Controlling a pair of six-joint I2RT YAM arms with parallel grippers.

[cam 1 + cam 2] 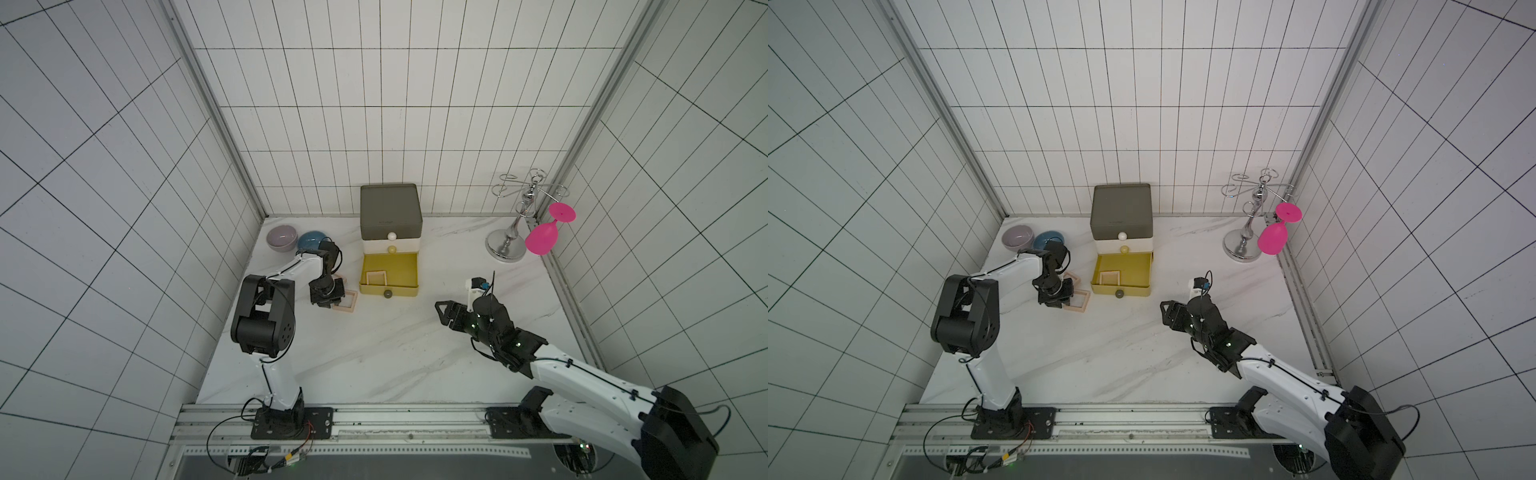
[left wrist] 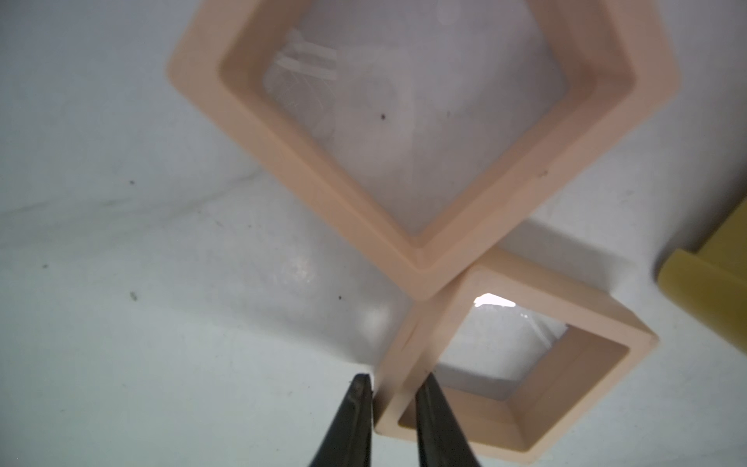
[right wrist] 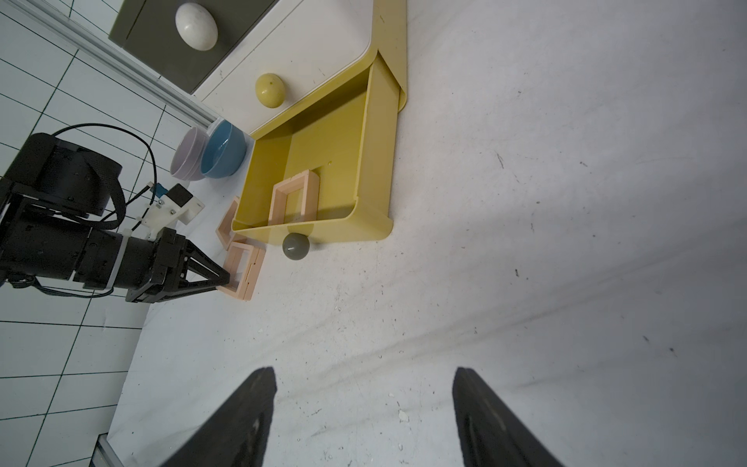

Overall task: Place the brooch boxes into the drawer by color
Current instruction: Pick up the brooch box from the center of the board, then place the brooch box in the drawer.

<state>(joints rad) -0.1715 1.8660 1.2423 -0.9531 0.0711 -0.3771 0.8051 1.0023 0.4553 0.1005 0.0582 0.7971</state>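
Our left pincer [image 2: 390, 384] is clenched on one wall of a peach-beige square brooch box [image 2: 558, 311] with a clear window. One black fingertip stands outside the frame and its partner inside, with the wall squeezed between them. The box sits on the white marble-look tabletop [image 1: 374, 353]. Just beyond the fingertips lies a second peach-beige brooch box [image 2: 307, 170], its corner meeting the gripped one's; we cannot tell whether it rests on it or only touches. Beside this pincer, near but apart, is the pulled-out yellow bottom drawer [image 1: 401, 266] of the three-tier plastic drawer chest [image 1: 390, 208]. A third peach-beige brooch box [image 3: 312, 196] lies flat inside it, close to the front wall by the grey knob [image 1: 387, 294].

Our right pincer [image 3: 364, 380] is released, its jaws spread wide over bare tabletop and gripping nothing. The open drawer lies ahead of it, well apart.

We count three brooch boxes, all peach-beige: two at the left pincer and one in the drawer. There is one chest of three tiers, dark olive-grey, white and yellow, with three round knobs. Behind the left pincer, toward the back wall, two ceramic bowls stand side by side: one lilac bowl [image 1: 282, 237] and one blue bowl [image 1: 312, 241]. Far beyond the right pincer stands one chrome glass rack [image 1: 503, 249] with one pink plastic goblet [image 1: 540, 239] hanging bowl-down.
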